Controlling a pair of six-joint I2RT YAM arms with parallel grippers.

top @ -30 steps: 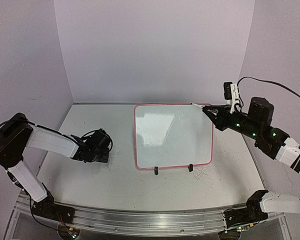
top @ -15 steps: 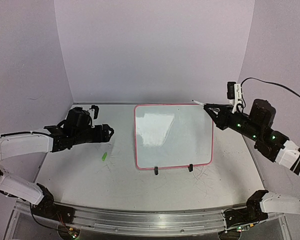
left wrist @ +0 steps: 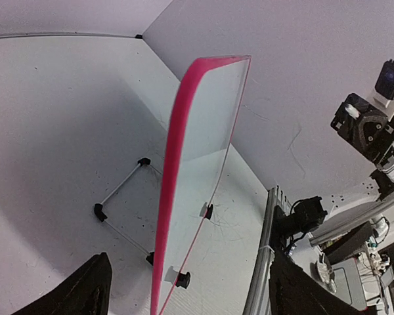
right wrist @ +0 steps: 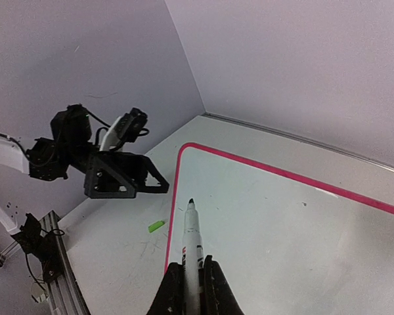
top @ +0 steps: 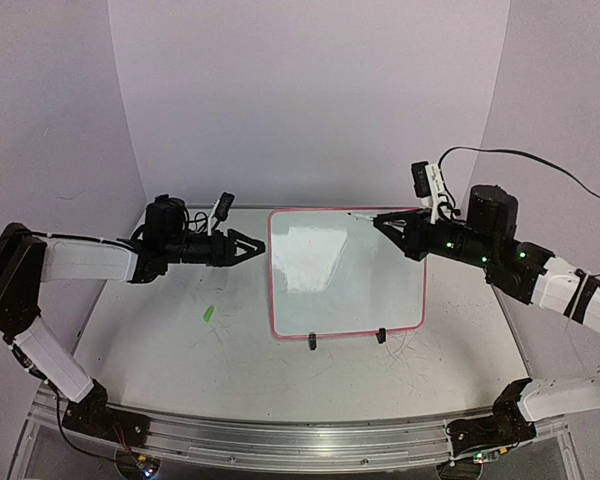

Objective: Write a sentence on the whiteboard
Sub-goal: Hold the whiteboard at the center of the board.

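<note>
The whiteboard (top: 370,285) stands on two small black feet, white with a pink-red frame. I see no sentence on it; its face is blank. My right gripper (top: 388,224) is shut on a white marker (top: 368,215) with its dark tip uncapped, held over the board's upper middle. In the right wrist view the marker (right wrist: 192,239) points out from the gripper (right wrist: 189,283) above the board (right wrist: 295,230). My left gripper (top: 248,246) is open and empty, just left of the board's upper left edge. In the left wrist view the board's frame (left wrist: 174,170) lies edge-on between the wide-open fingers (left wrist: 85,289).
A small green marker cap (top: 208,313) lies on the table left of the board; it also shows in the right wrist view (right wrist: 156,226). Purple walls close in the back and both sides. A metal rail (top: 280,440) runs along the near edge.
My left gripper rose off the table, leaving the green cap there, and swung right to the board's left edge. My right gripper moved left with the marker over the board's top.
</note>
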